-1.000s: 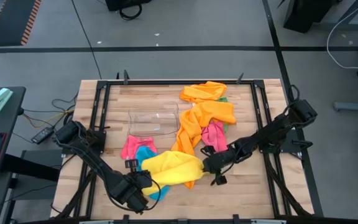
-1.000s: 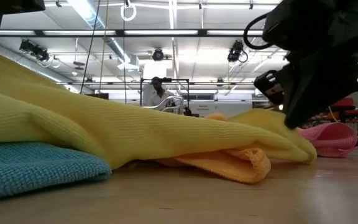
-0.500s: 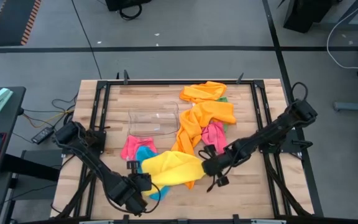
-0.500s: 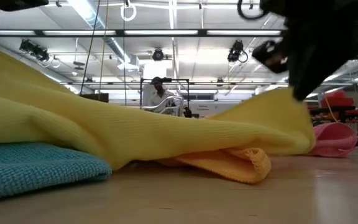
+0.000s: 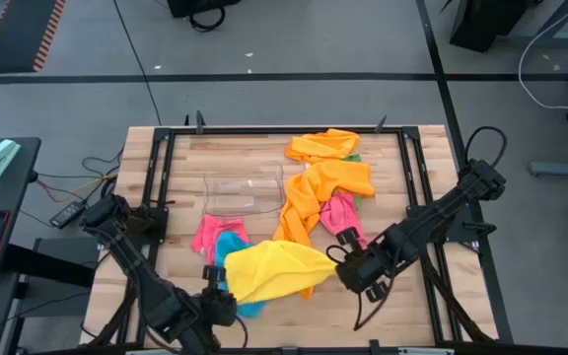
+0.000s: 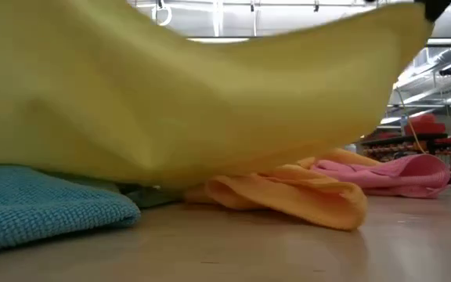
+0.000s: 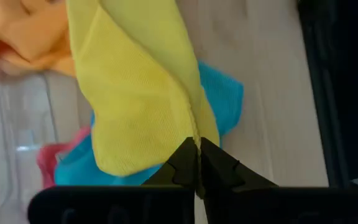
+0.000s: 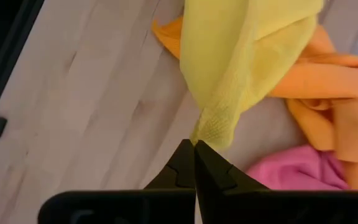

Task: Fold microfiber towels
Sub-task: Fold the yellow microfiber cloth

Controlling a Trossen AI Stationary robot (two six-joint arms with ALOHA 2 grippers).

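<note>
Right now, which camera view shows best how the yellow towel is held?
The high view: the yellow towel hangs stretched between the left gripper and the right gripper, above the blue towel. Each wrist view shows only one pinched corner. The low view shows only its raised underside.

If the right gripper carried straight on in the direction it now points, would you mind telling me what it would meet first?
The right gripper is shut on a corner of the yellow towel, so that towel lies directly ahead. Beyond it, probably the orange towel, though depth is unclear.
</note>
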